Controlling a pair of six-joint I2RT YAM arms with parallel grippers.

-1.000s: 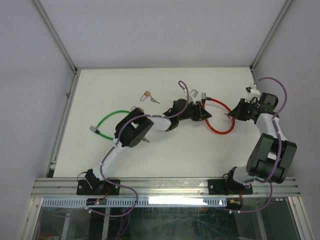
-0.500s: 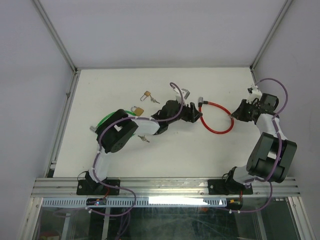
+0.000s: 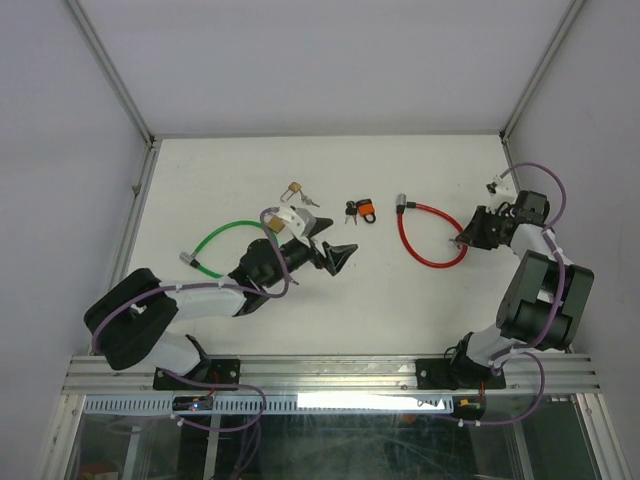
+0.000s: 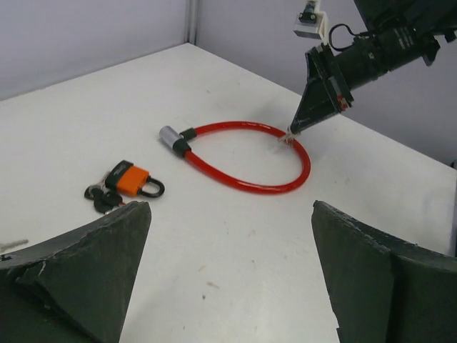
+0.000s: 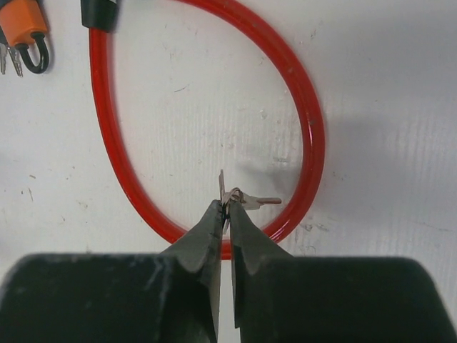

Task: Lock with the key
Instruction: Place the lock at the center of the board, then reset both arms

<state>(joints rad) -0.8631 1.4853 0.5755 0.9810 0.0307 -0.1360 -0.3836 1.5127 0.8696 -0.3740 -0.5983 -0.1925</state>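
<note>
Left gripper (image 4: 230,214) has drawn back toward the near left, away from the red cable (image 4: 243,126), and now gapes wide, holding nothing. Green cable (image 3: 222,233) lies beside its arm. Orange padlock (image 4: 131,179) now sits uncovered mid-table, with the brass padlock (image 3: 294,188) nearby. Right gripper (image 5: 226,207) pinches the keys (image 5: 250,199) inside the red loop.

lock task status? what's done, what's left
Done: the red cable lock lies in a closed loop.
In hand: the right gripper is pinched on the small keys inside that loop. The left gripper is open and empty.
Left: no key sits in any lock, and only letting go of the keys and drawing back remain. The orange padlock lies apart from both grippers.
</note>
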